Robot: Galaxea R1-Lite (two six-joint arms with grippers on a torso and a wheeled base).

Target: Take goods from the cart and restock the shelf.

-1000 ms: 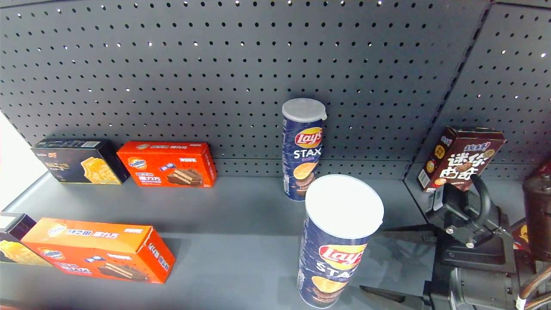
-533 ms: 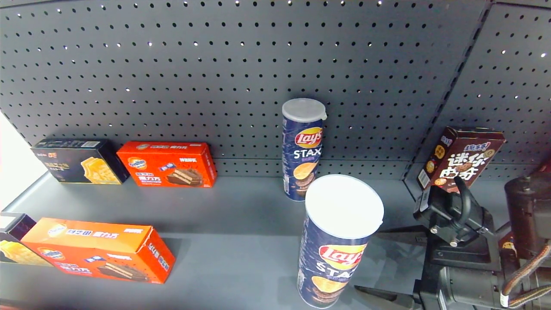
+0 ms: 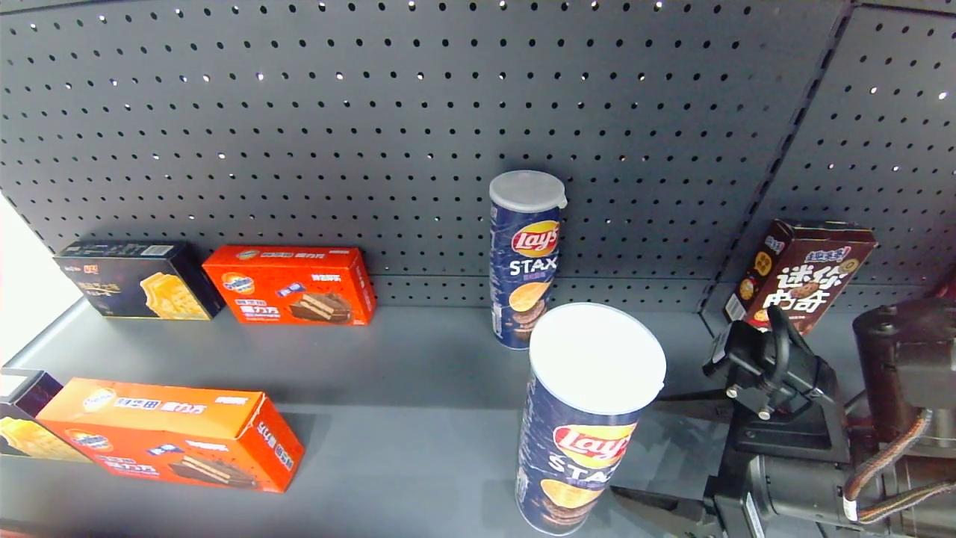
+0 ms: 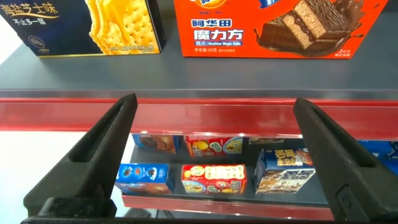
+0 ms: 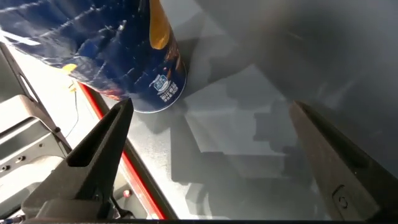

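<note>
Two dark blue chip cans stand upright on the grey shelf (image 3: 418, 373): one at the back (image 3: 525, 261) by the pegboard, one at the front (image 3: 582, 433) with a white lid. My right gripper (image 3: 638, 448) is open just right of the front can, apart from it. The right wrist view shows that can's base (image 5: 124, 56) beside the open right gripper (image 5: 217, 168), with bare shelf between the fingers. My left gripper (image 4: 211, 162) is open and holds nothing, level with the shelf's red front edge (image 4: 205, 115).
A dark cracker box (image 3: 138, 280) and an orange wafer box (image 3: 291, 284) lie at the back left. Another orange box (image 3: 172, 433) lies front left. A brown cookie box (image 3: 803, 276) leans at the back right. Small snack boxes (image 4: 214, 177) sit on a lower shelf.
My right arm has shifted left, closer to the front can. The cans and boxes have not moved.
</note>
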